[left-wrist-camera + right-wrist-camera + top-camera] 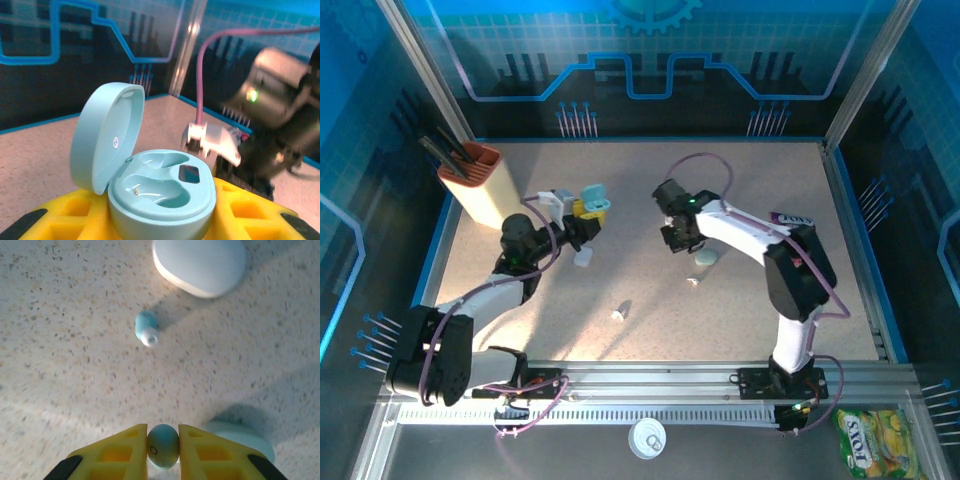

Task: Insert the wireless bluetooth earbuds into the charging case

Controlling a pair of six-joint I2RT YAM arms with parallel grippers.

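Note:
My left gripper [582,212] [160,220] is shut on the pale teal charging case [162,192] [593,197], gripping its base between the yellow fingers [65,215]. The lid stands open and both wells are empty. In the right wrist view my right gripper [163,442] is shut on a small teal earbud [162,449], a little above the table. Another teal and white earbud [146,328] lies on the table ahead of it. From above, the right gripper [675,238] hangs to the right of the case, apart from it.
A closed white case [200,262] [706,258] lies near the right gripper. A pale teal rounded thing [245,440] sits beside the fingers. Small white pieces lie at mid table [618,314] [583,258]. An orange pen holder [472,182] stands back left.

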